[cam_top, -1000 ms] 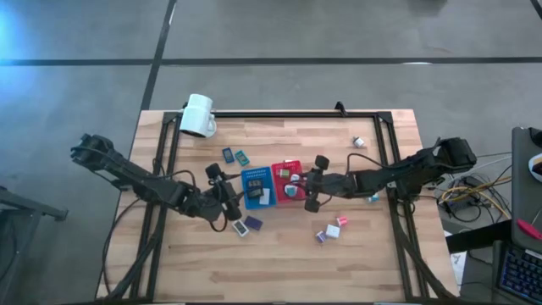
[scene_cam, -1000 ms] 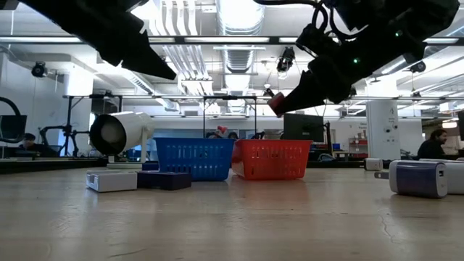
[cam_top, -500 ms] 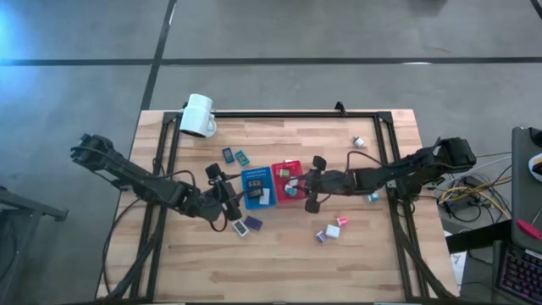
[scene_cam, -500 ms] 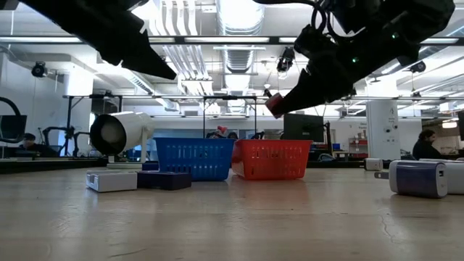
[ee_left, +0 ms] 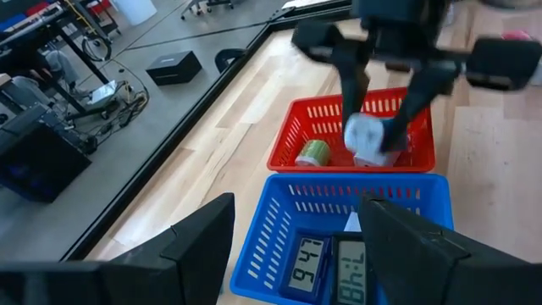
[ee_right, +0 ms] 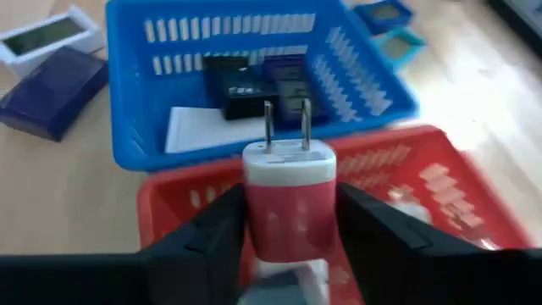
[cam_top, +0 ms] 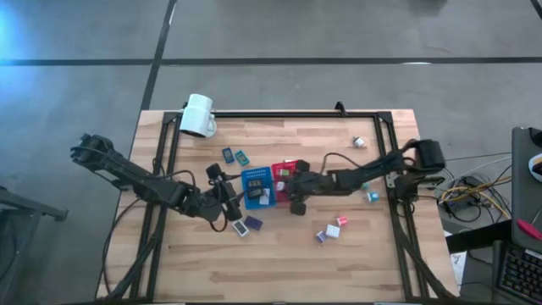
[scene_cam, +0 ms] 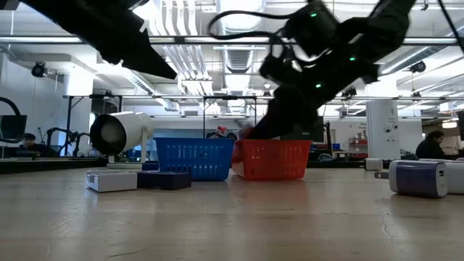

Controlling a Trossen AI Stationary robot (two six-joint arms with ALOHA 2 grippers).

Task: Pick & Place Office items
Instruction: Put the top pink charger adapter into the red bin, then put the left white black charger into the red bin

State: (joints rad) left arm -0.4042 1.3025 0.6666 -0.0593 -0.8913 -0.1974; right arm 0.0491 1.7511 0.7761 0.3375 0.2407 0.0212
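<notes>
My right gripper hangs over the red basket and is opening around a small red plug adapter that has a white cap and two metal prongs. My left gripper is open and waits at the near left side of the blue basket, touching nothing. Flat pieces lie inside the blue basket. Loose pieces rest flat on the table: a dark blue one and a teal one beyond the baskets, a white one and a dark one nearer. My right gripper is letting go of the red body of the plug adapter between its two fingers, one on each side. The white cap and prongs stick out past the fingertips. The adapter is lifted clear, above the red basket's inside.
A white mug lies on its side at the table's far left corner. More small pieces lie to the right. A black frame runs around the work area. The red basket holds a green piece.
My right gripper has moved toward the table's left and downward, carrying the red plug adapter from the red basket's right side to over the basket. It is now opening around the adapter. My left arm has kept still.
</notes>
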